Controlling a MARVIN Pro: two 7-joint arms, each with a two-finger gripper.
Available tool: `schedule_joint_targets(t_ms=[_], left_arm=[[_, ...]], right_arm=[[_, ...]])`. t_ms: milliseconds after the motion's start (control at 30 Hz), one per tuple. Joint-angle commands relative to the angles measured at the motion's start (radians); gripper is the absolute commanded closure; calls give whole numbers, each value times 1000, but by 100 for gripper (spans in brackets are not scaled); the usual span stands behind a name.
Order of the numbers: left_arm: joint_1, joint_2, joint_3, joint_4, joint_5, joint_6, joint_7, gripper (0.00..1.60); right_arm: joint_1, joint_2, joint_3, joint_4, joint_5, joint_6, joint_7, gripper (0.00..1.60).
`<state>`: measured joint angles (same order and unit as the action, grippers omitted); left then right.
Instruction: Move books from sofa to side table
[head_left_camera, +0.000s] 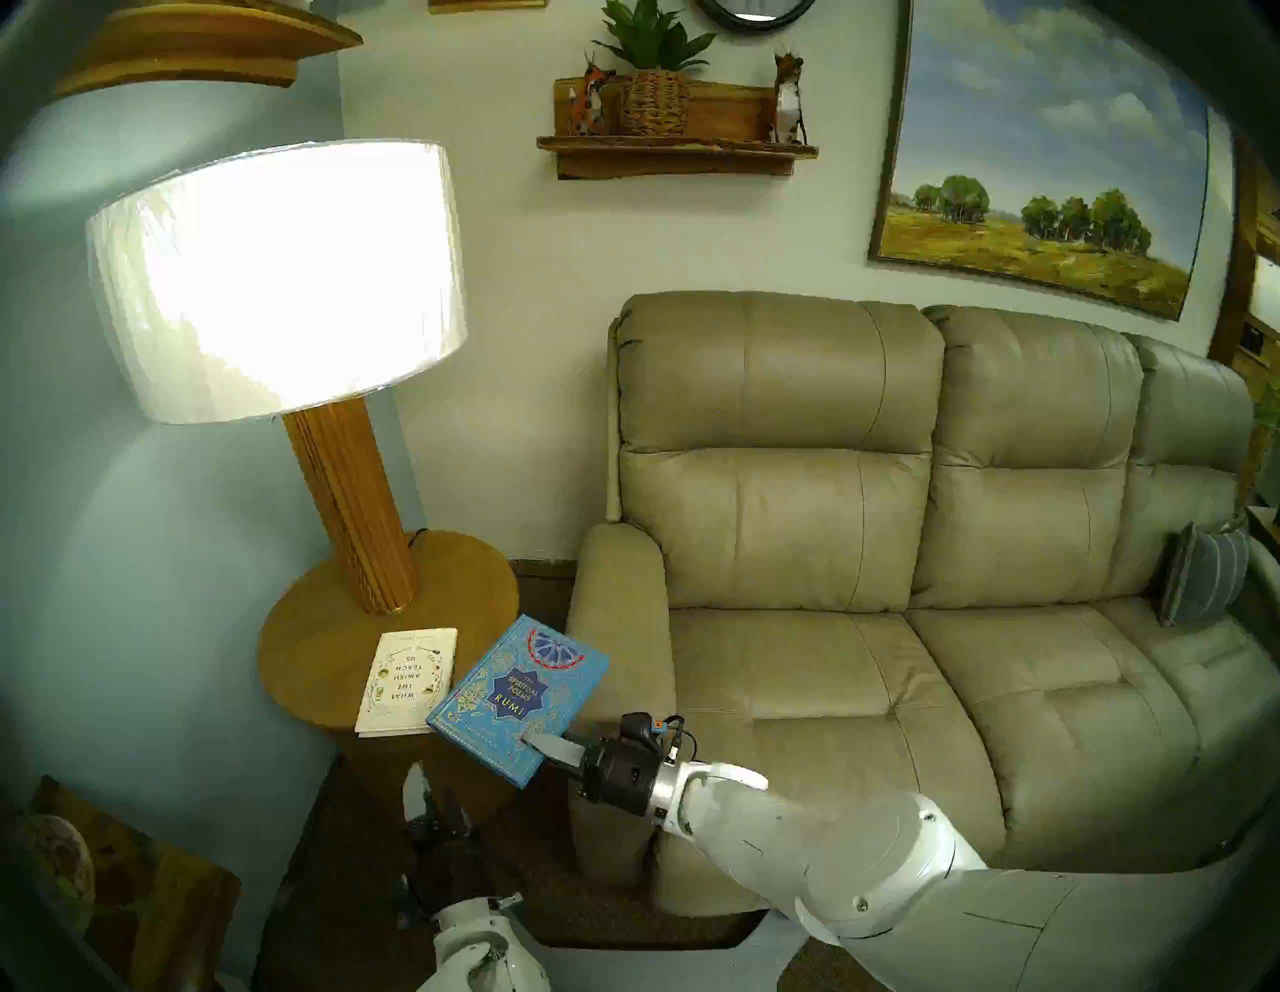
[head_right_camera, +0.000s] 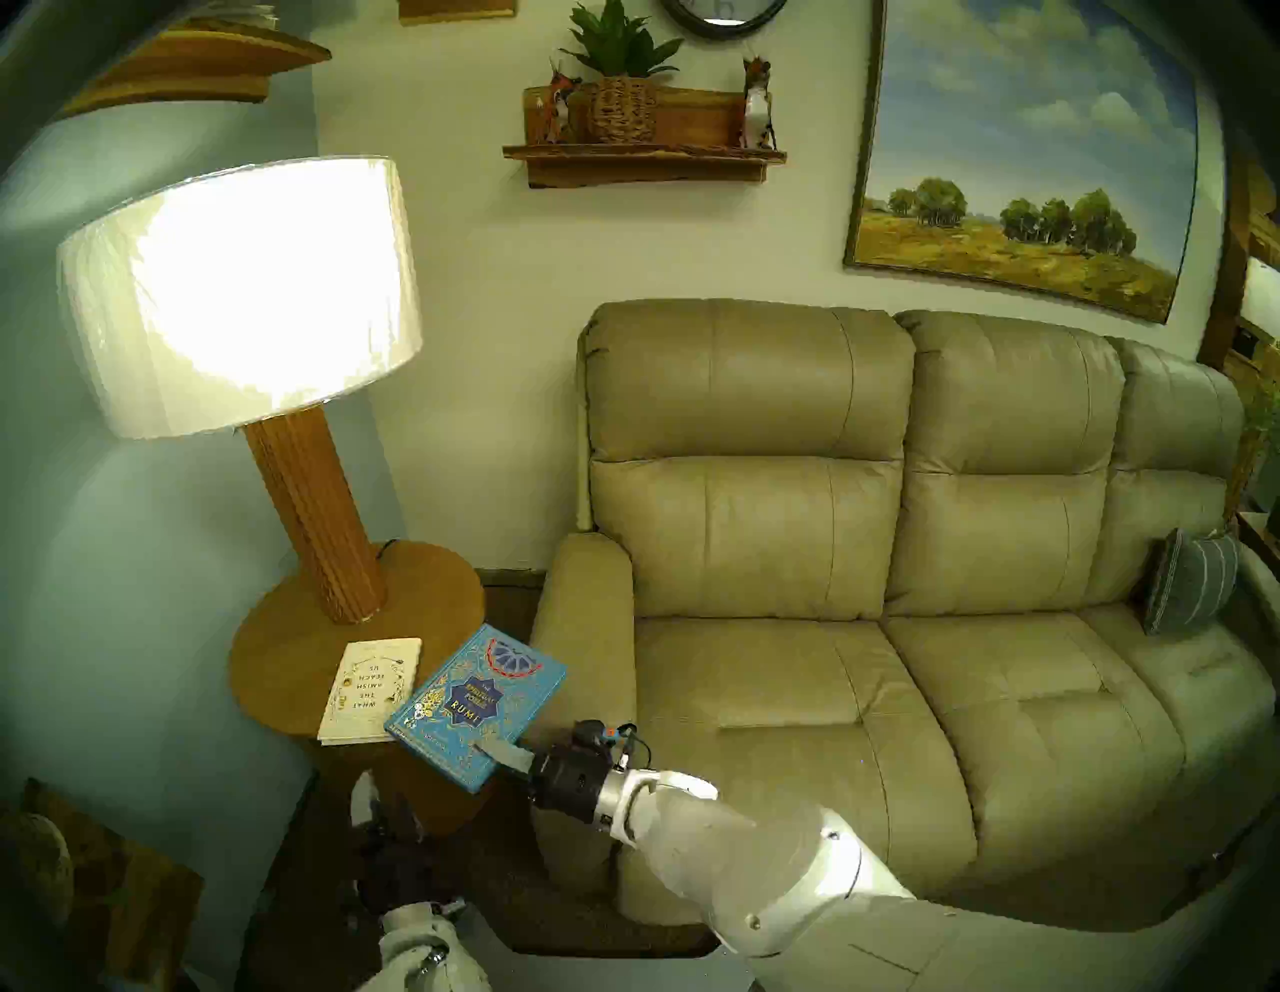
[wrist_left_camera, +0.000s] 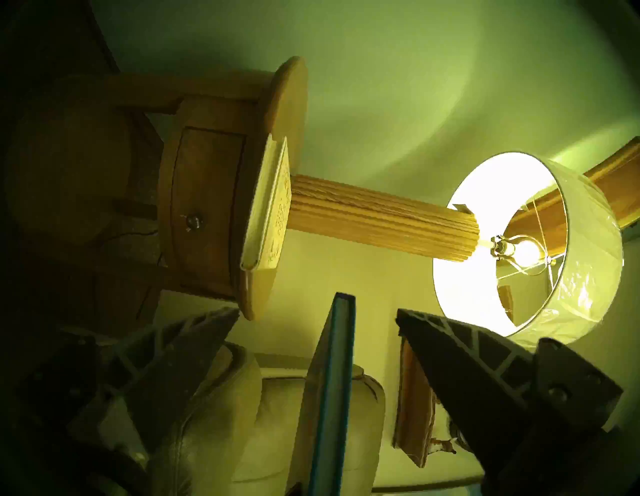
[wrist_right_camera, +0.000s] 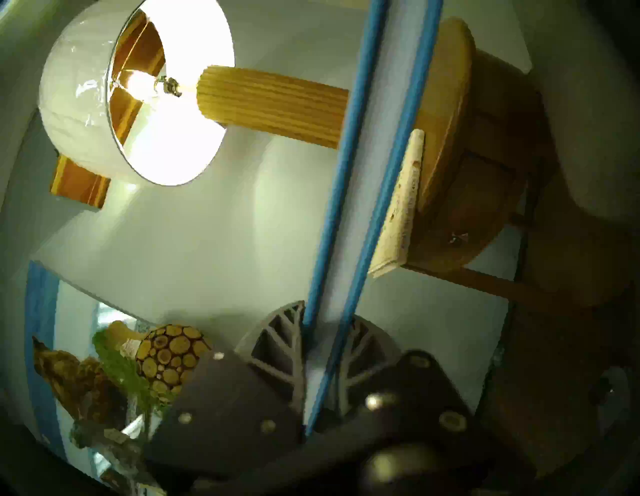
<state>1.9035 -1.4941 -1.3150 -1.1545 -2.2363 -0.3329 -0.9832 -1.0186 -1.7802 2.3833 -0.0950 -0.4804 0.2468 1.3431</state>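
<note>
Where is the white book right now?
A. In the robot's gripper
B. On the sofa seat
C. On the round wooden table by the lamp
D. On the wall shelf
C. The white book lies flat on the side table in front of the lamp, while the right gripper holds only the blue book, and the sofa seat has no book on it.

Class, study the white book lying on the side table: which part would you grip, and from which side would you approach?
Grip the white book at its near short edge, which overhangs the side table rim, approaching level from the front. It lies flat, and the lamp blocks the far side; the blue book in the right gripper crowds its right.
</note>
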Motion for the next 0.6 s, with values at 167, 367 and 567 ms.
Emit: schedule_joint_targets(t_ms=[167,367,567], left_arm=[[-86,1,-19,45,10,-17,-14,0],[-103,19,-25,51,12,0,5,0],[-122,28,-4,78,25,28,28,0]], right_arm=[[0,-25,-18,-5,-28,-16,64,160],[-6,-20,-17,-5,-42,-21,64,160],[-6,-20,-23,-5,-59,-19,90,160]])
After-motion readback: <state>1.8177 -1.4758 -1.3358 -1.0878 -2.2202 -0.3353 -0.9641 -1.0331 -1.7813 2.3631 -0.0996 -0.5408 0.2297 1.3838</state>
